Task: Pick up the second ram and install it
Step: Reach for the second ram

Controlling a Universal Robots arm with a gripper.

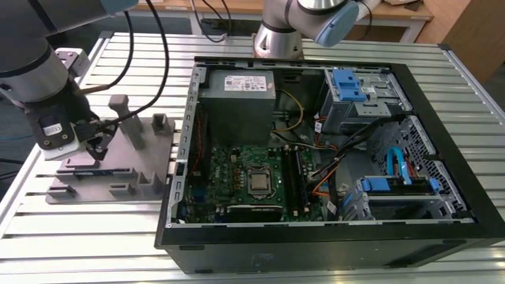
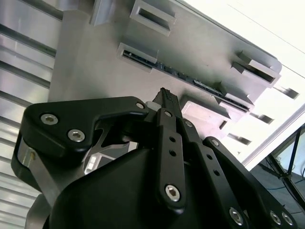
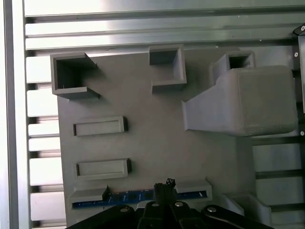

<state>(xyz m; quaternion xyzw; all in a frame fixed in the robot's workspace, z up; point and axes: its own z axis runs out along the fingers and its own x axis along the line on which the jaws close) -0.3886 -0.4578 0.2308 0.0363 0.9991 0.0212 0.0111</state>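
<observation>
While the gripper [image 2: 164,95] hangs over the one grey fixture [image 3: 157,138], its fingers are pressed together, pinching nothing. The second ram [image 3: 128,196], one stick counted, stands on edge in a fixture slot just beyond the fingertips. In the first wrist view they hide its middle. One open computer case [image 1: 442,89] sits well apart.

The arm [image 1: 35,71] is formed of silver-grey tubes and dark joints, closed by light-blue caps [image 1: 335,23]; its round metal base [image 1: 278,38] is seen behind the computer case [image 1: 316,242]. Black cables [image 1: 158,47] are strung along it. The gripper [image 2: 164,95] is built of matte black linkage bars fastened with silver socket-head screws [image 2: 172,192].
</observation>
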